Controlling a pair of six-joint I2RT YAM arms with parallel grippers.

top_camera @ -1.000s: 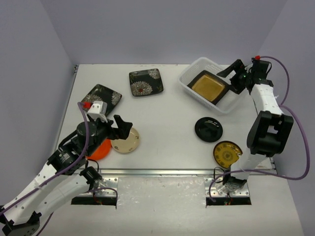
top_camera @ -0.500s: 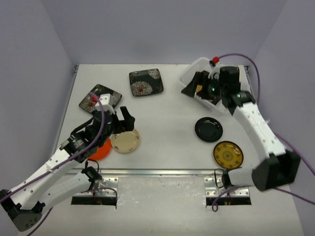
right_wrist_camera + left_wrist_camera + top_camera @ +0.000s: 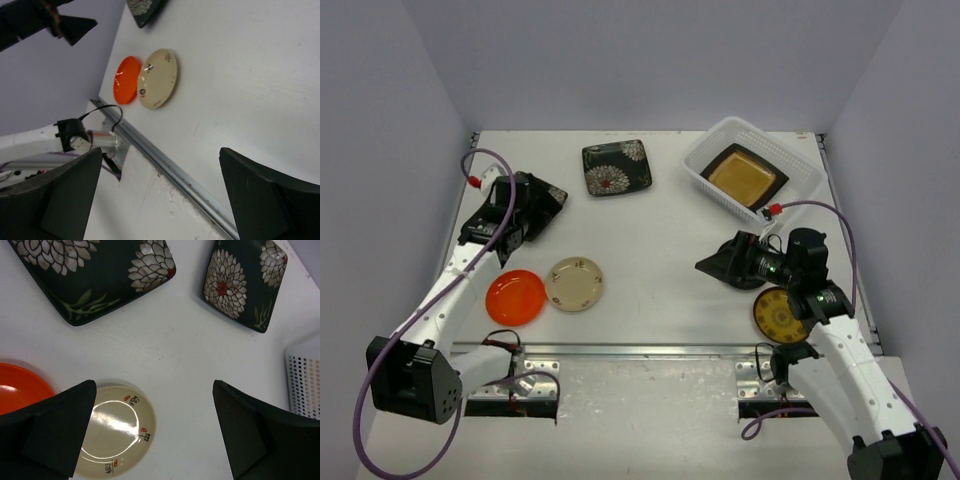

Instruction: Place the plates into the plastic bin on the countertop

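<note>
My left gripper (image 3: 542, 208) is open and empty, hovering over the left black floral plate (image 3: 95, 270), which it mostly hides in the top view. The second floral plate (image 3: 617, 167) lies further back. The orange plate (image 3: 516, 297) and cream plate (image 3: 575, 284) lie side by side near the front. The plastic bin (image 3: 798, 165) holds the amber-centred plate (image 3: 746, 175). My right gripper (image 3: 712, 265) is open and empty above the round black plate, which it hides. The yellow-patterned plate (image 3: 782, 315) lies beside it. The teal-centred plate is out of view.
The metal rail (image 3: 640, 350) runs along the countertop's front edge and also shows in the right wrist view (image 3: 165, 160). Purple walls close off the back and sides. The bin's corner (image 3: 305, 375) shows at the right of the left wrist view.
My right arm has swung from the bin back to the front, over the black round plate. My left arm has moved from the cream plate back to the left floral plate.
</note>
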